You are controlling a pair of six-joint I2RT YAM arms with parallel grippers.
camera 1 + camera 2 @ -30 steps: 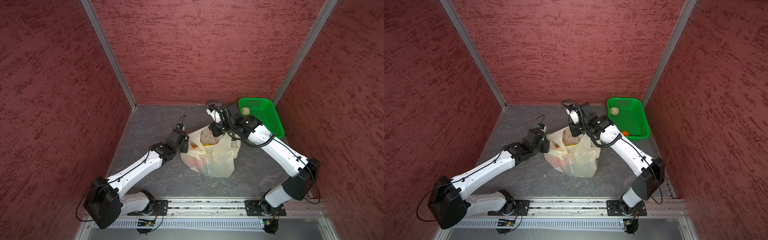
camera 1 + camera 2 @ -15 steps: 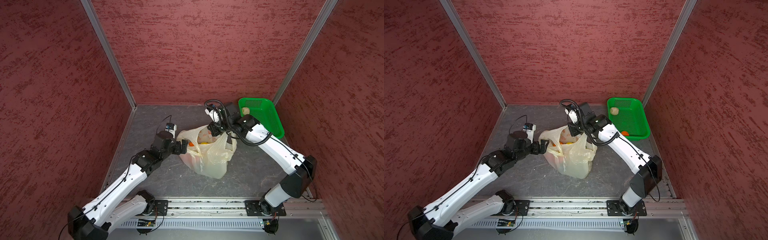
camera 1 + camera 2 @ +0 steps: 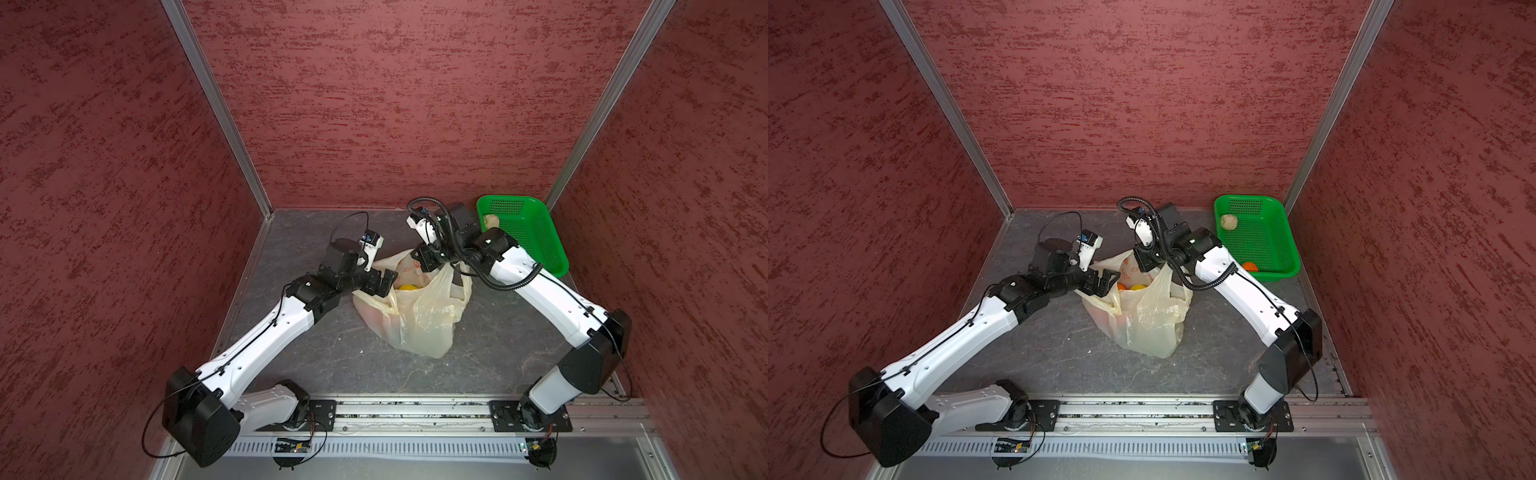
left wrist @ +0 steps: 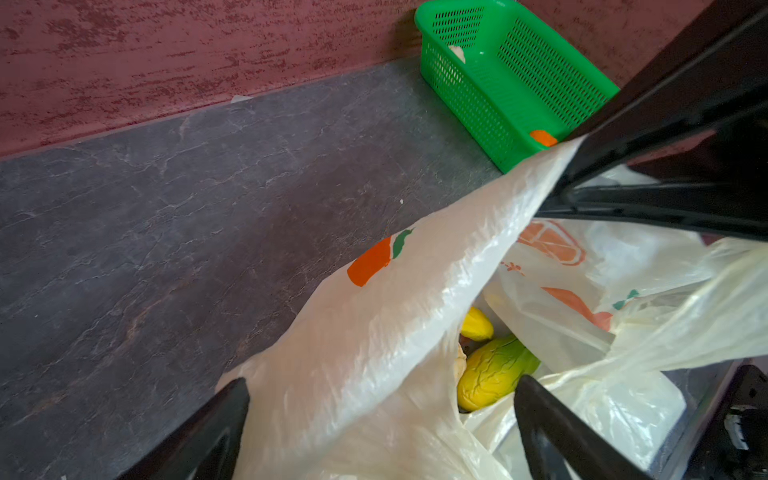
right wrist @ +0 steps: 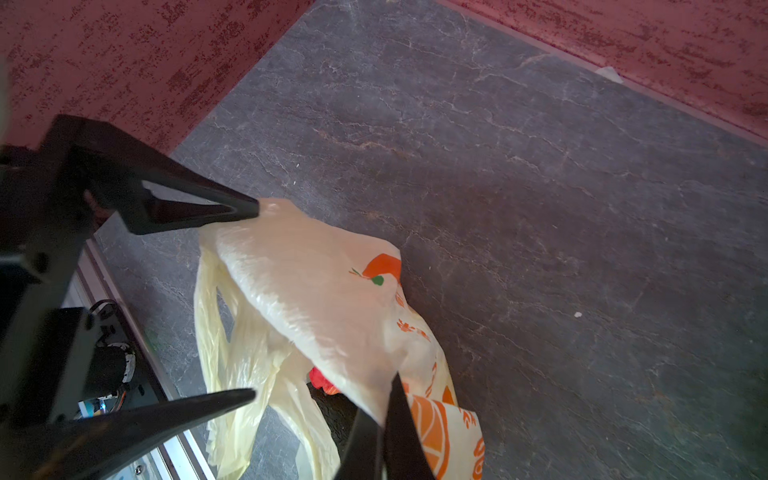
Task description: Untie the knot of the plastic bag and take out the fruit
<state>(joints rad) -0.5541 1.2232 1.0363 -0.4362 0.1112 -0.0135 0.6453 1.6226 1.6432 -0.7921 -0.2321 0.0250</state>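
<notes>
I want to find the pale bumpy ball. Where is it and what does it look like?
Look at the green mesh plastic basket in the far right corner of the grey floor. At its far end sits the cream lumpy round fruit. The only other piece there, a small orange fruit at the near end, is bright, not pale.

fruit [image 4: 494, 374] mostly hidden inside plastic bag [image 4: 374, 332], basket [image 3: 536, 232] partly occluded

Legible text: none | thin translucent pale-yellow crinkly plastic bag [image 4: 374, 353]: orange-and-green fruit pictures plus small orange printed characters [image 4: 513, 267], too blurred to read | small white camera module [image 3: 373, 246] on left arm: blue sticker [image 3: 366, 237], too small to read
</notes>
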